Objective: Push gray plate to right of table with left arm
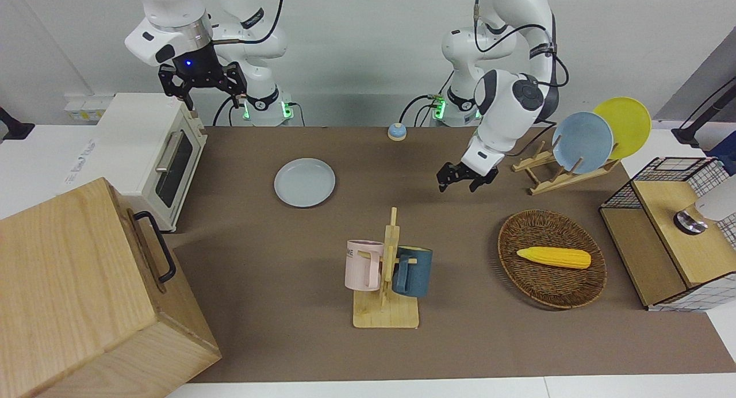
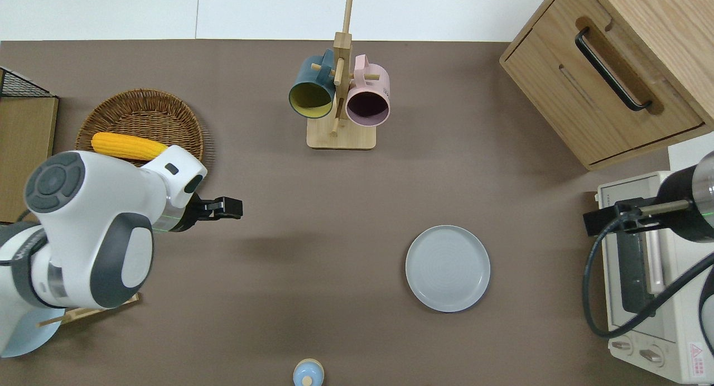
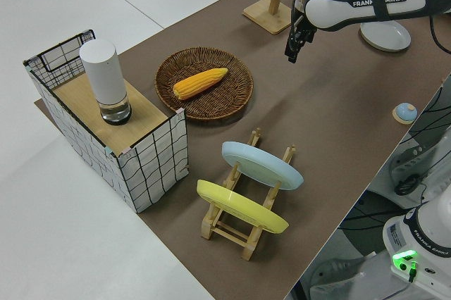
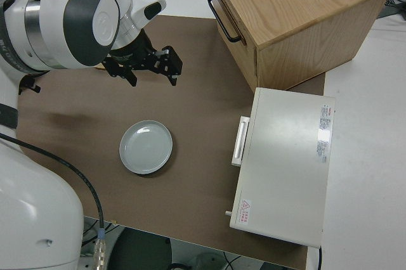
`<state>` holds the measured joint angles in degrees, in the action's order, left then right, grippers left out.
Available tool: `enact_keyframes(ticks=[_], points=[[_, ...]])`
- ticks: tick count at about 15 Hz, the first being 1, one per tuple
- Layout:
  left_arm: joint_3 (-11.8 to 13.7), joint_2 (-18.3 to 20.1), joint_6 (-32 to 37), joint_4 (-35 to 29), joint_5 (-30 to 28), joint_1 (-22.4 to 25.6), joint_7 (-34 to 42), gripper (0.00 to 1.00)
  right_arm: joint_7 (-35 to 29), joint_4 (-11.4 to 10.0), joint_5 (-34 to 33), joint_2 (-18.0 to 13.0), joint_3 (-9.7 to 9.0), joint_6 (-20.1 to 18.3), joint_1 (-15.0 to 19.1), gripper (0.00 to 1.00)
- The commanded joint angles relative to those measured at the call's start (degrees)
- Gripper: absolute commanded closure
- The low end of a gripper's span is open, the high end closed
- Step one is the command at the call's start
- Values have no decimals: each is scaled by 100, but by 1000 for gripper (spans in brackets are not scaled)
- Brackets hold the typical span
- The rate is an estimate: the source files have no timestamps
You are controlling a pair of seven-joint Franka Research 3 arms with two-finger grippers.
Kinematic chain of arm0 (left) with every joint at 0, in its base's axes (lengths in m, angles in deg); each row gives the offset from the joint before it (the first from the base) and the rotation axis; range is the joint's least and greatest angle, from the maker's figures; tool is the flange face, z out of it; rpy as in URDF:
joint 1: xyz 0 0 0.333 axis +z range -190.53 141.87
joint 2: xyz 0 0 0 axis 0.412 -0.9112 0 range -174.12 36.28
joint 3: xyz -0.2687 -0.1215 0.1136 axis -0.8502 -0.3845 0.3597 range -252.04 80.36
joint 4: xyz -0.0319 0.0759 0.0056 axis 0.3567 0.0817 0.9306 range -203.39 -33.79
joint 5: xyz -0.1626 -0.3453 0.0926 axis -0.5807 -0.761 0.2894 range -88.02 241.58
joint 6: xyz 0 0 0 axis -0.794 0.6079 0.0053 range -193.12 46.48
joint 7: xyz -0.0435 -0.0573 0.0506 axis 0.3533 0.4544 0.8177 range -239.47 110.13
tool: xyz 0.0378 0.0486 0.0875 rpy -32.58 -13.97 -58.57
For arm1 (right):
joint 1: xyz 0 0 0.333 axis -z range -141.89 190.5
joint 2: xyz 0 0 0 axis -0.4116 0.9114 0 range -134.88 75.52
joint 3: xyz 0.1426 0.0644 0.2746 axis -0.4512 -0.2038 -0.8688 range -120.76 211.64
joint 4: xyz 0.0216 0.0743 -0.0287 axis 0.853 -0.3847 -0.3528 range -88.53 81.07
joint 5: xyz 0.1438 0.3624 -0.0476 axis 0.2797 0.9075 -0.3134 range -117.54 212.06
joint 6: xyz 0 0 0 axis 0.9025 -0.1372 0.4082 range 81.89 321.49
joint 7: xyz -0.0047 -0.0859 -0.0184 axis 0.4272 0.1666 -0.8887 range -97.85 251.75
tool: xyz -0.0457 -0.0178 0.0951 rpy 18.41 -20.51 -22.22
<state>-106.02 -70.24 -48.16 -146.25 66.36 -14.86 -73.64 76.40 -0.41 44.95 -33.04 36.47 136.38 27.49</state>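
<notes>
Gray plate (image 2: 448, 268) flat on table (image 2: 312, 207), well apart from left hand (image 2: 226, 208), fingers open

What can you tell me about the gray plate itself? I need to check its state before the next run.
The gray plate is round, shallow and pale gray-blue, with a low raised rim and faint rings in its well; it looks like glazed ceramic or plastic. It is empty and lies flat, right side up, on the brown table, toward the right arm's end, near the white oven but apart from it. Nothing touches it; the left gripper is well away, beside the basket.
</notes>
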Motion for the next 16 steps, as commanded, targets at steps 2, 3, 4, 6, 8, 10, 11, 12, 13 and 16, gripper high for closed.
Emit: enact_keyframes(ticks=[2, 3, 4, 6, 8, 10, 11, 12, 13, 16], points=[[-47, 79, 1197, 1024, 515, 283, 80, 5, 46, -24, 12, -59, 0, -33, 7, 5], [14, 88, 1391, 1209, 524, 300, 80, 5, 46, -24, 12, -59, 0, -33, 7, 5], [66, 114, 1585, 1367, 524, 309, 80, 5, 46, -24, 12, -59, 0, -33, 7, 5], [102, 184, 2059, 1815, 524, 327, 80, 5, 46, -24, 12, -59, 0, -33, 7, 5], [172, 184, 2647, 2421, 524, 327, 80, 5, 46, -24, 12, -59, 0, -33, 7, 5], [286, 202, 2895, 2617, 524, 327, 80, 5, 46, -24, 12, -59, 0, -33, 7, 5], [322, 272, 2914, 2617, 524, 327, 80, 5, 46, -24, 12, -59, 0, -33, 7, 5], [365, 394, 2931, 2617, 515, 327, 80, 5, 46, -24, 3, -59, 0, -33, 7, 5], [366, 474, 2984, 2617, 515, 327, 80, 5, 46, -24, 11, -59, 0, -33, 7, 5], [375, 510, 3054, 2617, 515, 327, 45, 5, 46, -24, 3, -59, 0, -33, 7, 5]])
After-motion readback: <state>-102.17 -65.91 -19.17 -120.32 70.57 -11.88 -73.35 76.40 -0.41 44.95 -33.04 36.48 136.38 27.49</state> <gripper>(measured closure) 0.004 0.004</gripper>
